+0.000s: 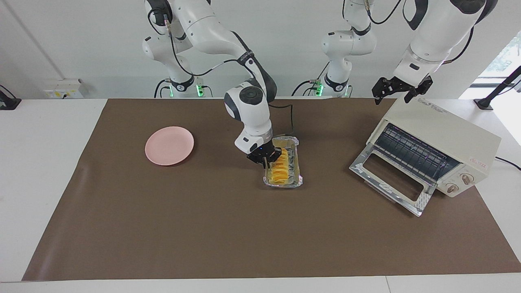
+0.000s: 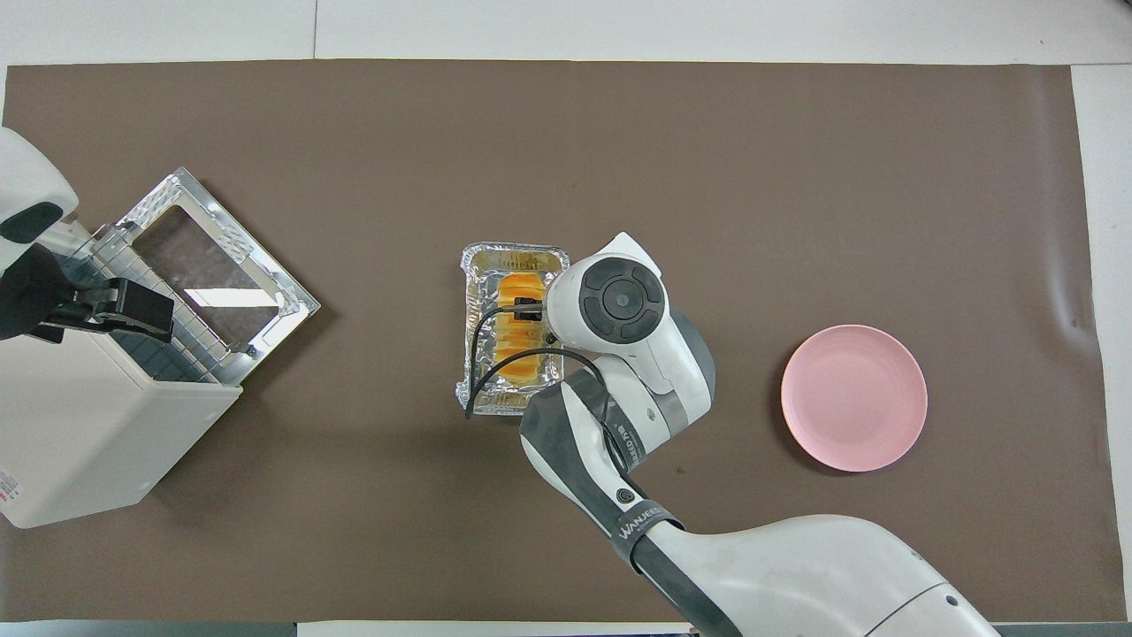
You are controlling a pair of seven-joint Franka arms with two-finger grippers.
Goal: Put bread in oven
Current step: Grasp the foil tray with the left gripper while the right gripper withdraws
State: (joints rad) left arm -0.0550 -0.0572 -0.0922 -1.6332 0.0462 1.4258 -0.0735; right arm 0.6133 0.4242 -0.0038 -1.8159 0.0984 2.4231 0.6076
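Observation:
The bread (image 1: 280,169) (image 2: 520,310), a ridged yellow-orange loaf, lies in a silver foil tray (image 1: 299,179) (image 2: 469,292) at the middle of the brown mat. My right gripper (image 1: 266,158) (image 2: 528,311) is low at the tray's edge on the right arm's side, right beside the bread; its wrist hides the contact from above. The cream oven (image 1: 443,130) (image 2: 80,442) stands at the left arm's end with its glass door (image 1: 390,179) (image 2: 221,257) dropped open and the wire rack showing. My left gripper (image 1: 401,91) (image 2: 115,310) waits open over the oven's top.
A round pink plate (image 1: 169,145) (image 2: 853,397) sits toward the right arm's end of the mat. Bare mat lies between the tray and the oven door. The right arm's cable loops over the tray.

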